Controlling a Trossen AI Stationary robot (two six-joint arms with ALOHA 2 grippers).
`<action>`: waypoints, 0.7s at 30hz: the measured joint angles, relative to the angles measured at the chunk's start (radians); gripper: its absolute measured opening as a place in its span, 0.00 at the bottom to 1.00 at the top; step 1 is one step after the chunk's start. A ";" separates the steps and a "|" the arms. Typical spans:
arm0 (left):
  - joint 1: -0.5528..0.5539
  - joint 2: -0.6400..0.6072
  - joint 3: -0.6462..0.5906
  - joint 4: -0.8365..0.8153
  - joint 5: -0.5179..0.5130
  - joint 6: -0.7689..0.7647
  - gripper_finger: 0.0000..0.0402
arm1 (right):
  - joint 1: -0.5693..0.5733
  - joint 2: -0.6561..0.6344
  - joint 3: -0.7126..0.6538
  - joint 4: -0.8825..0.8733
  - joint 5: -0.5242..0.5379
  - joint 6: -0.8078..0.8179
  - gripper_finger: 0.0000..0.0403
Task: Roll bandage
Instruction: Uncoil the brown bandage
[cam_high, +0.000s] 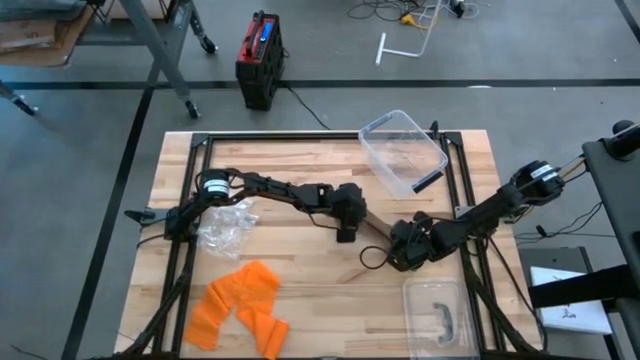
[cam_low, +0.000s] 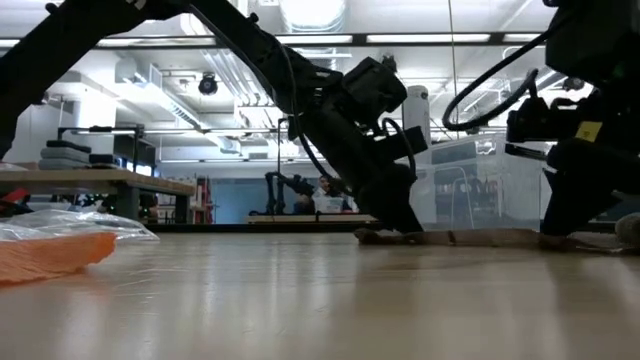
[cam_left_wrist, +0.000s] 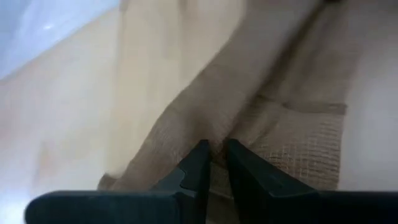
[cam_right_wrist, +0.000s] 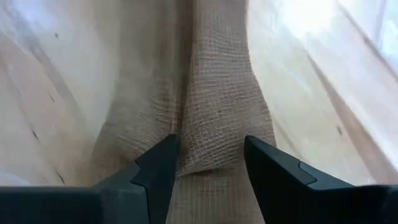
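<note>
Nearest to the low camera, at the table's (cam_high: 300, 290) front left, lies a heap of orange cloth (cam_high: 240, 305), with a crumpled clear plastic bag (cam_high: 225, 225) just behind it. A clear lid with a dark handle (cam_high: 438, 312) sits at the front right.

Mid-table, both arms meet over the bandage (cam_right_wrist: 217, 106), a strip of tan open-weave gauze lying flat on the wood between the two grippers. The left gripper (cam_left_wrist: 212, 163) is pressed down at one end of the strip; its fingers are nearly together with a fold of the gauze pinched in the narrow gap, the weave bunching up just ahead of the tips. The right gripper (cam_right_wrist: 208, 158) is down at the other end, fingers half spread and straddling the strip, so the gauze runs between them and away across the table; it gathers and puckers between the tips, which appear to squeeze its sides. In the low view the bandage shows as a thin brown band on the tabletop, running from beneath the left gripper's tip toward the right arm.

Farther back on the right, a clear plastic bin (cam_high: 403, 152) rests tilted over the table's rear edge.
</note>
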 joint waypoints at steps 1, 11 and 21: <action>0.000 -0.004 0.001 -0.007 0.013 0.005 0.12 | 0.000 0.000 0.005 0.000 0.009 -0.003 0.46; 0.000 -0.199 -0.076 -0.122 0.003 -0.006 0.12 | -0.005 0.000 0.083 0.010 0.060 -0.056 0.46; -0.049 -0.362 -0.514 0.171 -0.034 -0.313 0.24 | -0.013 0.003 0.110 0.214 0.140 -0.180 0.46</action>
